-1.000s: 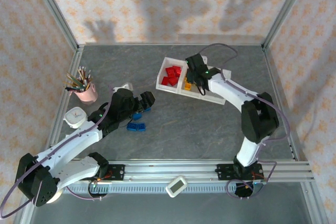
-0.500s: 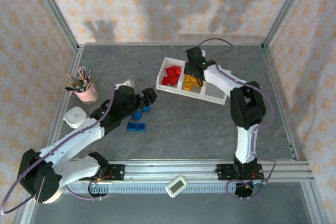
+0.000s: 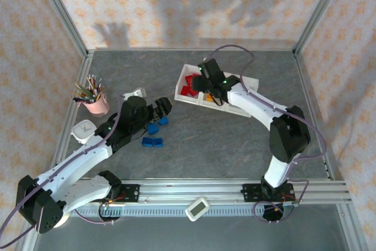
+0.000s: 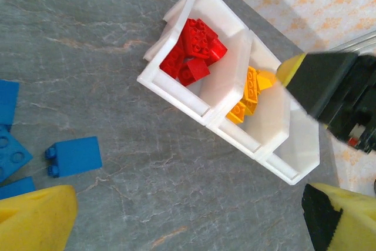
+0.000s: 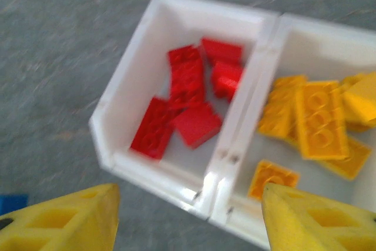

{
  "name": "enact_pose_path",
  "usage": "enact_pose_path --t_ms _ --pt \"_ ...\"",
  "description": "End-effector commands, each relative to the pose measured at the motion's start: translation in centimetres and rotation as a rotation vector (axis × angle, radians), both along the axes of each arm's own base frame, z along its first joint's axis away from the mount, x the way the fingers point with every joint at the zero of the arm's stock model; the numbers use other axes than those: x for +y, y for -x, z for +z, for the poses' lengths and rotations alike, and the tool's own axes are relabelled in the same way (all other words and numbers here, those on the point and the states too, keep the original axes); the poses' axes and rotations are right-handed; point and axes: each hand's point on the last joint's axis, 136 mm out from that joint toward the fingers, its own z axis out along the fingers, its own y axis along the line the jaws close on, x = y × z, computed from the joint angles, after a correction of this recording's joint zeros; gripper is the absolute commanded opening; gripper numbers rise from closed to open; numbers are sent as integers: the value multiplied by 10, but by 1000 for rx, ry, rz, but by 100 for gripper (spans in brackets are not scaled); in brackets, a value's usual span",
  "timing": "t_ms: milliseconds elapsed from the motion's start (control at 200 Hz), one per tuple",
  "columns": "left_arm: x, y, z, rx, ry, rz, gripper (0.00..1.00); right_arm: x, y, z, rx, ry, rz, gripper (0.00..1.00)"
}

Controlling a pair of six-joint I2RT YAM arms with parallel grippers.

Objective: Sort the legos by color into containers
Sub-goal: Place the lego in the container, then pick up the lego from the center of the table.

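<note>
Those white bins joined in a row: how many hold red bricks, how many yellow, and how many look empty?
Red-brick bin: 1
Yellow-brick bin: 1
Bin with no bricks showing: 1
Total: 3 bins

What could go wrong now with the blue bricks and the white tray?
1. The blue bricks lie bunched together on the table, so the open left jaws might catch two or shove a neighbour away.
2. The right arm hangs over the white tray, by its red and yellow compartments. The left arm could bump it when bringing a blue brick to the empty one.
</note>
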Motion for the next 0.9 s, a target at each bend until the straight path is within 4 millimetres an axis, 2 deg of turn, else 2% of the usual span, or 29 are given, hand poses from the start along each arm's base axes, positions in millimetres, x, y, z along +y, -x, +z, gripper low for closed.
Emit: enact_pose_path --t_ms 0,255,445,616,896 --pt "21 15 -2 13 -35 57 99 21 33 -8 52 -14 55 66" --pt "52 43 -8 31 -34 144 99 94 85 -43 115 -20 196 68" --pt "65 55 -13 54 -44 183 99 130 100 -72 148 29 257 71" --pt "72 62 -20 61 -46 202 99 151 99 -92 158 60 274 75" --pt "76 64 -26 64 -43 224 99 158 81 -113 146 134 235 77"
